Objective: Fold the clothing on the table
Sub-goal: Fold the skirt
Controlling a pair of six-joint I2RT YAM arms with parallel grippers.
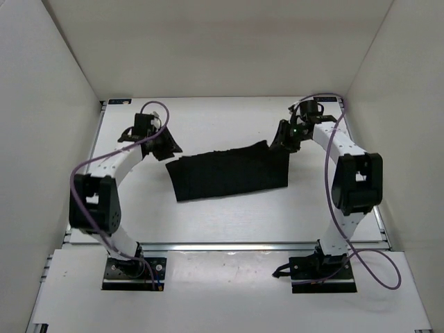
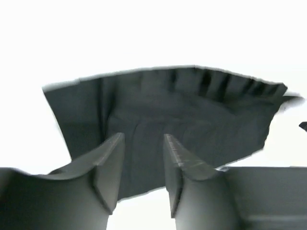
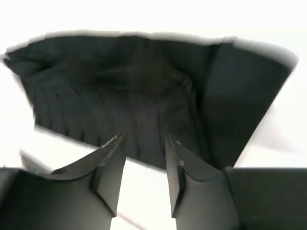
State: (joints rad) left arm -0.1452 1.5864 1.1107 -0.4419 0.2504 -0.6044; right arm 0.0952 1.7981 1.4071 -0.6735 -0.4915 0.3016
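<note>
Top external: find the clothing lying long-axis left-to-right between left end effector and right end effector, both parted, empty, each at a far corner.

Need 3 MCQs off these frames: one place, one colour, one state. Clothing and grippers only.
1. Where does the clothing lie on the table?
A. mid-table, between the left gripper and right gripper
B. at the near rail
C. against the far wall

2. Its colour?
A. white
B. red
C. black

3. The left gripper is:
A. shut on cloth
B. open, holding nothing
C. out of view

Answers:
1 A: the top view shows it spread between the two grippers.
2 C: it is black in every view.
3 B: the left wrist view shows its fingers apart with nothing clamped between them.
</note>
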